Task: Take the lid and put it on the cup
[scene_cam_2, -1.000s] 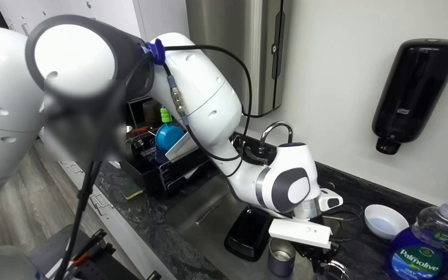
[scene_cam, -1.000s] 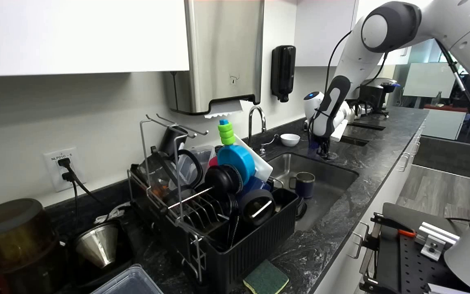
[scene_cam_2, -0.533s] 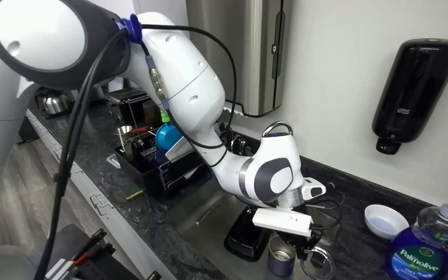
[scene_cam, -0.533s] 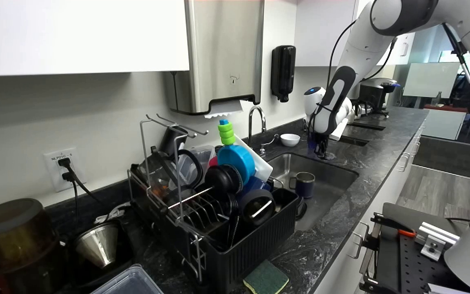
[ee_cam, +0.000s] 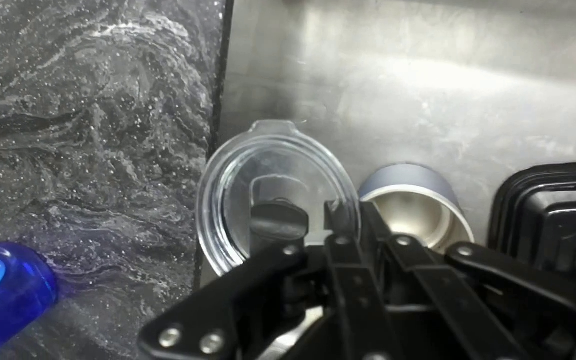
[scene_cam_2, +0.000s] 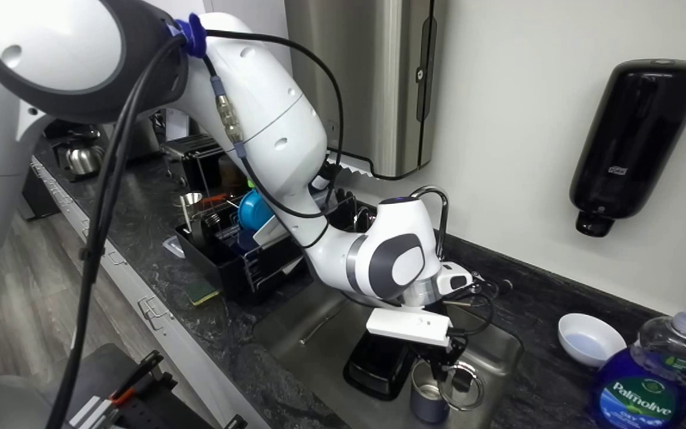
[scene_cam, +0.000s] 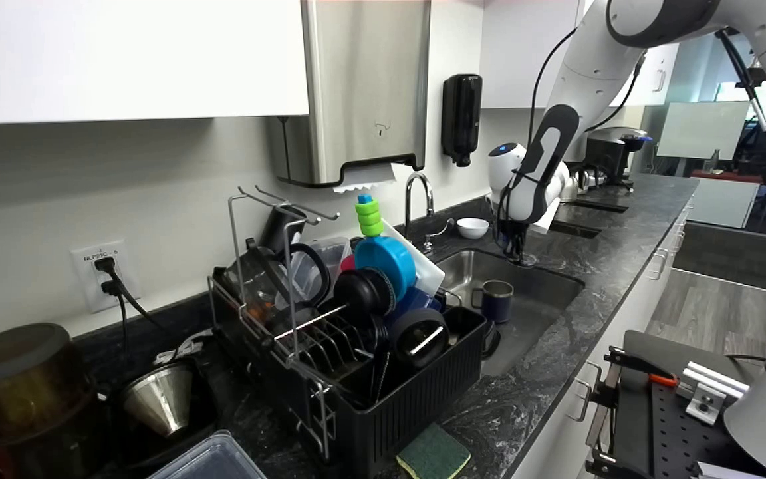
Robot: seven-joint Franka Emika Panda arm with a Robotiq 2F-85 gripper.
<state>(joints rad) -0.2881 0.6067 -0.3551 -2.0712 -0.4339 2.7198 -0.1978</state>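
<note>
Pale wall [scene_cam: 177, 193] above dark countertop [scene_cam: 612, 253]

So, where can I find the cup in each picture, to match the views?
In an exterior view: the cup, right of centre, below mid-height.
In an exterior view: the cup, right of centre, near the bottom edge.
In the wrist view: the cup, right of centre, near mid-height.
Shared landmark: the steel sink holding it.

Clear round lid [ee_cam: 278, 170] hangs aloft, tab [ee_cam: 274, 127] at twelve in the wrist view! Blue cup [ee_cam: 414, 211] stands upright, open, at its three o'clock.
</note>
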